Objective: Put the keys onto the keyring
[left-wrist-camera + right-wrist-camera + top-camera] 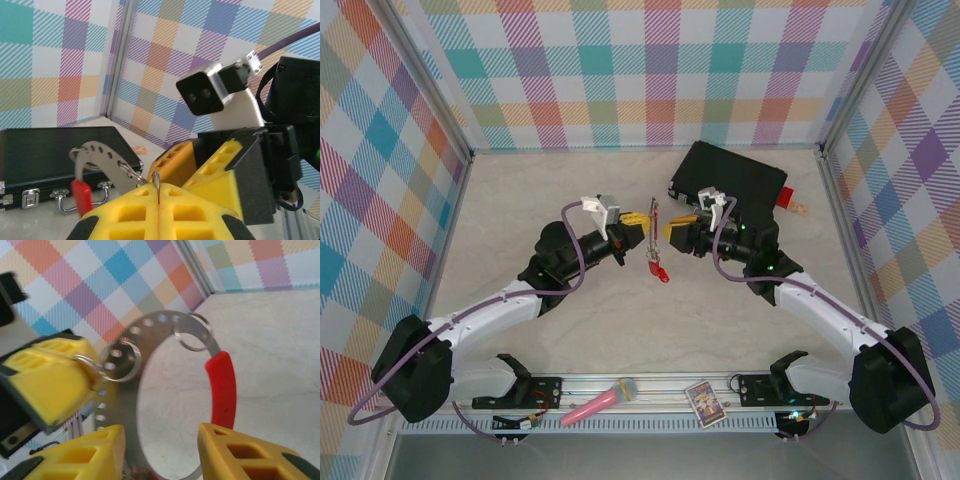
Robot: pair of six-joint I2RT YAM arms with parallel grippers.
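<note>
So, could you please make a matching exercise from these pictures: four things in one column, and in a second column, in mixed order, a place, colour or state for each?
Things:
1. left gripper
2. keyring
3. black case
4. pink toy microphone

Place, colour or state:
A. lying on the rail at the near edge
B. grey metal with a red arc
C. at the far right of the table
D. shut on a small metal loop

Pairs: 1-D, 2-B, 3-C, 4-A

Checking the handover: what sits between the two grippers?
The keyring, in the top view, keys at its near end; the left gripper pinches a small loop on it.
</note>
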